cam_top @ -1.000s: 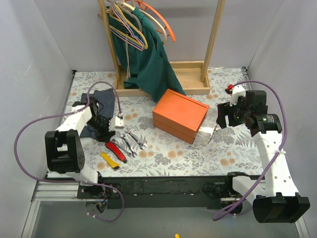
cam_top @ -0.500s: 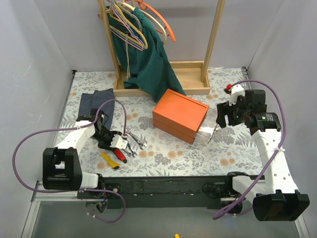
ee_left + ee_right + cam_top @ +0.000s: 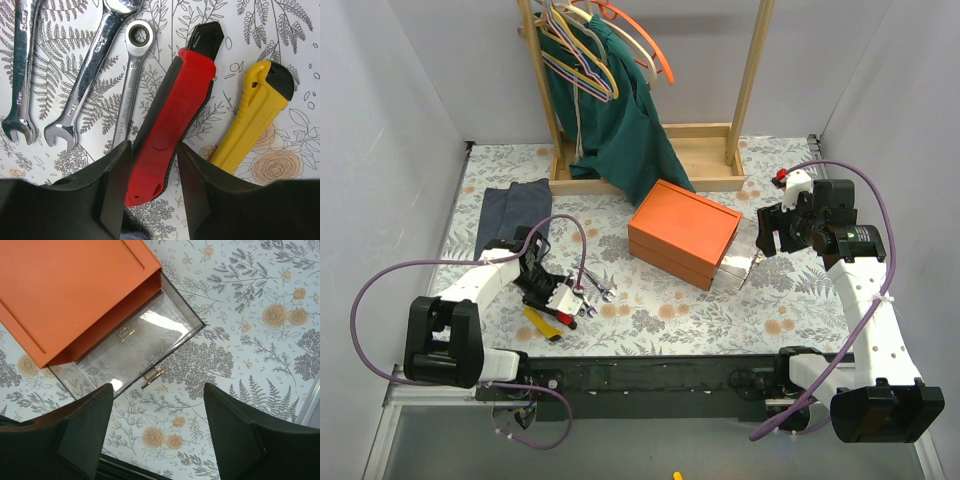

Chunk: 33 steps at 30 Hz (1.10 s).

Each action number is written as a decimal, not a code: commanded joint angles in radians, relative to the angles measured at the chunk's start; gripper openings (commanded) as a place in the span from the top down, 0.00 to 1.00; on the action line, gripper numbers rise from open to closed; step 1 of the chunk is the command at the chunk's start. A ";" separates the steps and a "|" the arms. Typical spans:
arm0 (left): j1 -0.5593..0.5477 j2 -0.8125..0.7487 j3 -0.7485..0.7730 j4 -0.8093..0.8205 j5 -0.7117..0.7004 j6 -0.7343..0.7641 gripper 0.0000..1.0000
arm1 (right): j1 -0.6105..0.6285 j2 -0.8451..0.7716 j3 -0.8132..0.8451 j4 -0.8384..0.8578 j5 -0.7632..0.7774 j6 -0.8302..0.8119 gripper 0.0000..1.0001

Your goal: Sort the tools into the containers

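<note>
Floral-printed surface (image 3: pixel 650 305) fills my overhead view, with the orange box (image 3: pixel 682 232) near its middle and a wooden clothes rack (image 3: pixel 750 80) carrying a green garment (image 3: pixel 620 110) behind the box. Compared with a second ago, my left arm has swung away from the dark cloth (image 3: pixel 505 215) far left of the box. It has dropped toward the near edge, onto the cluster of tools lying to the near left of the box, and over the last half second it slid a little further the same way. The left gripper (image 3: pixel 152 155) now straddles the red-and-black-handled tool (image 3: pixel 170 115), one jaw along each side of the handle and close against it, while the tool lies flat on the surface. I cannot tell whether the jaws are pressing on it or only flanking it. The yellow-handled tool (image 3: pixel 250 125) lies just beside it on one side, and three silver wrenches (image 3: pixel 131 85) lie roughly parallel on the other. Their shanks carry stamped lettering, too small for me to read. On the box's right the clear drawer (image 3: pixel 135 345) stands pulled out. My right gripper (image 3: pixel 159 390) hovers over its front edge with jaws spread wide and holding nothing, almost where it was a second ago. Box and drawer have not shifted.
</note>
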State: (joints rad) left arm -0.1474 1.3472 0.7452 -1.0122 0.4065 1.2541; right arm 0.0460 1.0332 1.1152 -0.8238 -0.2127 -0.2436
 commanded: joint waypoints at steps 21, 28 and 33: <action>-0.070 0.150 -0.061 -0.072 -0.109 -0.002 0.77 | -0.001 0.018 0.014 0.057 -0.027 0.004 0.22; -0.067 0.119 0.219 -0.306 0.041 -0.033 1.00 | -0.001 0.002 0.021 0.057 -0.010 -0.002 0.22; -0.129 0.000 0.506 -0.376 0.427 -0.197 1.00 | -0.001 -0.042 0.049 0.109 0.030 0.015 0.25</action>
State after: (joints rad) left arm -0.2276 1.4837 1.0370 -1.2903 0.4656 1.1881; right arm 0.0460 1.0492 1.1168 -0.8021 -0.2096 -0.2398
